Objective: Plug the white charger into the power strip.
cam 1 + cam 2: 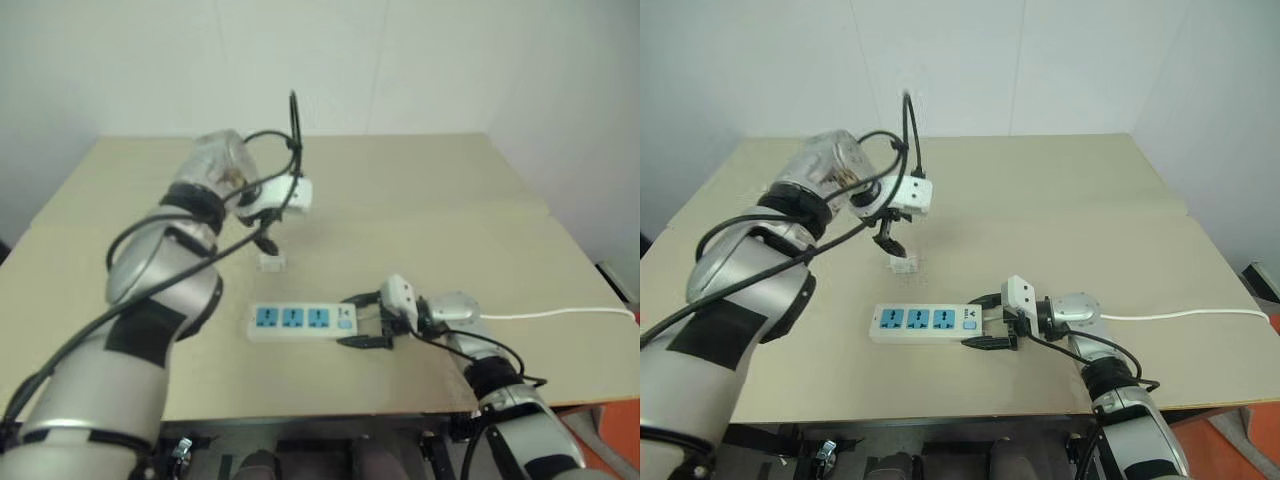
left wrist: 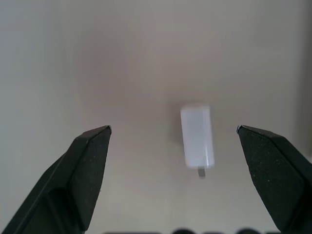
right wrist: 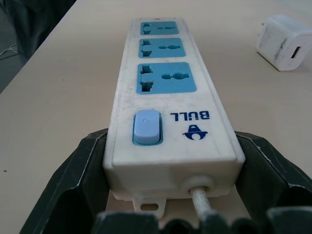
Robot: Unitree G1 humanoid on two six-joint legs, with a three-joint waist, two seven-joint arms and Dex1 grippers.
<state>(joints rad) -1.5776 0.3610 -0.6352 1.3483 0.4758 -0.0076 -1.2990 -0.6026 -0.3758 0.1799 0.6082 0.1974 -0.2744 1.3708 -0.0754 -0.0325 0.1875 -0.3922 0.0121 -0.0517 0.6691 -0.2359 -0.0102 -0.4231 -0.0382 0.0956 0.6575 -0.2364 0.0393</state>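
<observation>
Hovering over the small white plastic cube-like charger [image 2: 197,137], the left gripper [image 2: 173,146] is released, both black fingers spread with the block lying between them but off-centre, closer to one finger [image 2: 273,170] than the other [image 2: 83,170]. Its long axis runs along the fingers' reach, not across the gap, prongs at the near end (so the jaws would close on its long side faces). The right gripper [image 1: 987,320] straddles the switch end of the long flat white power strip [image 1: 925,322] with blue sockets, fingers flanking its sides; firm clamping I can't confirm.
</observation>
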